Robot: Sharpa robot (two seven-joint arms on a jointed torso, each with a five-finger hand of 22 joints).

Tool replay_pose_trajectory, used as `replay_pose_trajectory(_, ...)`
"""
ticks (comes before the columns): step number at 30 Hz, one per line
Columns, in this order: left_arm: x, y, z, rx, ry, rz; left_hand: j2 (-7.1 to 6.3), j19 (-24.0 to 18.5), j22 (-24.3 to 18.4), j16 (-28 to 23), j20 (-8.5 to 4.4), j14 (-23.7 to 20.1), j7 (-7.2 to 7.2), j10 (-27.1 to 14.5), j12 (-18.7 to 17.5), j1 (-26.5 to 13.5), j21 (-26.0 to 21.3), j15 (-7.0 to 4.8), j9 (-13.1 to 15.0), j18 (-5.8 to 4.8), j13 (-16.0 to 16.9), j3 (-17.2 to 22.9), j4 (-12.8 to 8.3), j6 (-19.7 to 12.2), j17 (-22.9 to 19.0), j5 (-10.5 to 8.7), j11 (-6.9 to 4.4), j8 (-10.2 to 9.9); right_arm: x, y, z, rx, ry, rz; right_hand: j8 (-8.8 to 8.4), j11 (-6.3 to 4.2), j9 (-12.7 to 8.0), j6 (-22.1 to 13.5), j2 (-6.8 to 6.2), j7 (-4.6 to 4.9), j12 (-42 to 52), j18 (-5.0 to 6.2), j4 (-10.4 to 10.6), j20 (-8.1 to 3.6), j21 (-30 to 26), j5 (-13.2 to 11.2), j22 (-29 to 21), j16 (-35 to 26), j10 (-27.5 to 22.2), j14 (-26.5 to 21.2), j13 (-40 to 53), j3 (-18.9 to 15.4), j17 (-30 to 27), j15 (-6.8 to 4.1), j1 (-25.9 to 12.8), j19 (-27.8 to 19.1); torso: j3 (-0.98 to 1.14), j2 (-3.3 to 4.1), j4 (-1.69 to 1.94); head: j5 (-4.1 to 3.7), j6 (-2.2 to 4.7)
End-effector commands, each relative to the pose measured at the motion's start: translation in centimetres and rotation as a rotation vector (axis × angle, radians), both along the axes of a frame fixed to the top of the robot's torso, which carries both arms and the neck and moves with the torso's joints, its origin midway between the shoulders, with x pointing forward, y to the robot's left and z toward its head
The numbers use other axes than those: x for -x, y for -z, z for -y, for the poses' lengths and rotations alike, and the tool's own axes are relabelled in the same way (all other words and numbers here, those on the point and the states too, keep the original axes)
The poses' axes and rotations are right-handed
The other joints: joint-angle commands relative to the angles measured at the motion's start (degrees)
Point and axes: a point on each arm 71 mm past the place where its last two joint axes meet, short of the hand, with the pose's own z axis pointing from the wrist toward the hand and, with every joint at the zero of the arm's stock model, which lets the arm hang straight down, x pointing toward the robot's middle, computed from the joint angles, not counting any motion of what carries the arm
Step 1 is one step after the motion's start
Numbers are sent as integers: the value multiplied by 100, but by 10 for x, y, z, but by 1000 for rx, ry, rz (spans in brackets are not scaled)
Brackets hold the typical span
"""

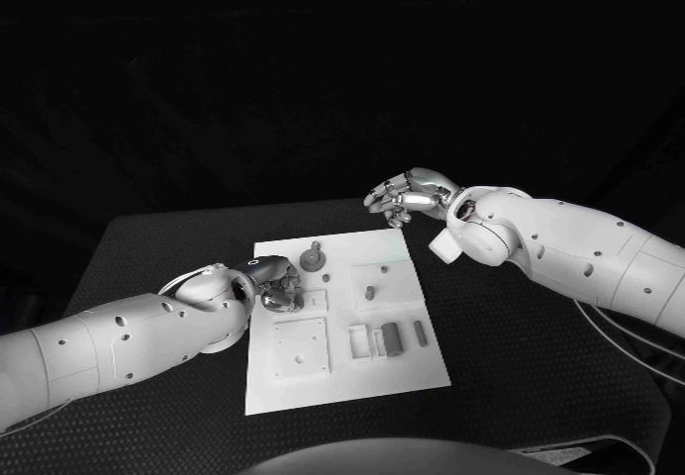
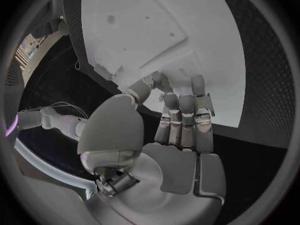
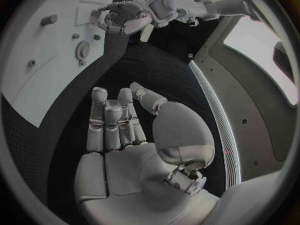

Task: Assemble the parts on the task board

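Board mid-tabletop, one hand at its edge, the other off beyond it.
The board [image 1: 342, 381] lies in the middle of the black tabletop [image 1: 529, 346], small grey parts [image 1: 383, 341] on it, including a gear [image 1: 312, 260] near its far left corner. The left hand [image 1: 278, 287] hovers over the board's left edge, fingers curled, holding nothing visible. The right hand [image 1: 410, 195] sits beyond the far right corner, fingers curled and empty.

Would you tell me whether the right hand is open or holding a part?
Open. The right hand shows a bare palm with its fingers partly curled and nothing between them; in the head view it hovers beyond the board, off the parts.
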Motion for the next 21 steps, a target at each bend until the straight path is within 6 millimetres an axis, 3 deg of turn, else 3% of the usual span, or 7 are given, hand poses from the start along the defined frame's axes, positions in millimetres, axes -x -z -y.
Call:
replay_pose_trajectory(1, 1, 0, 1, 3, 2, -10, 16, 34, 4, -28, -3, 37, 4, 23, -30, 61, -15, -9, 8, -85, 4, 87, 9, 46, 6, 24, -11, 32, 1, 0, -1, -7, -16, 1, -27, -10, -7, 11, -11, 47, 31, 81, 0, -3, -23, 22, 67, -25, 7, -13, -8, -10, -5, -41, -57, 41, -1, -1, 3, 1, 1)
replay_pose_trajectory(21, 2, -1, 3, 14, -1, -15, 33, 51, 17, -25, -1, 57, -27, 43, -29, 14, -10, -28, 37, -85, 5, 185, 56, 156, 10, 45, -38, 107, 1, 0, -1, -7, -16, 0, -27, -10, -7, 12, -9, 46, 33, 81, 0, -3, -23, 22, 68, -24, 7, -13, -10, -10, -6, -41, -58, 42, -6, 2, 5, -6, 5)
